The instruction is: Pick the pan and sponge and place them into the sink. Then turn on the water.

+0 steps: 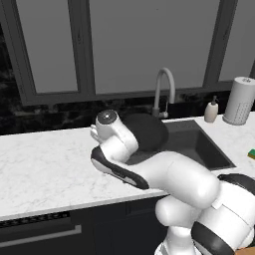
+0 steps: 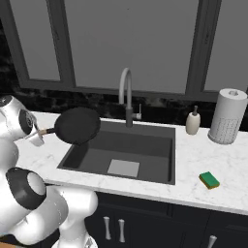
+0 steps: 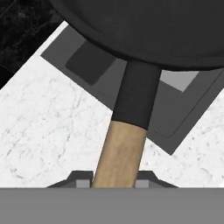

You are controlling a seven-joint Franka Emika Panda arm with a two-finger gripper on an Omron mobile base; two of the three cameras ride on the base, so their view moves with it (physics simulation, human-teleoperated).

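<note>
Left base view: the pan (image 1: 145,130) is hanging over the left end of the sink (image 1: 199,144). Right base view: the pan is being carried clear of the counter (image 2: 203,162), while the sponge (image 2: 209,180) is lying right of the sink. Hand view: the gripper (image 3: 116,180) is clamping the pan's wooden handle.

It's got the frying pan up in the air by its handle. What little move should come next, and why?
Probably carry the pan a bit further right and lower it into the sink. The gripper is shut on the wooden handle, and the pan hangs over the basin's left rim, not yet clear inside. The sponge waits on the counter to the right.
</note>
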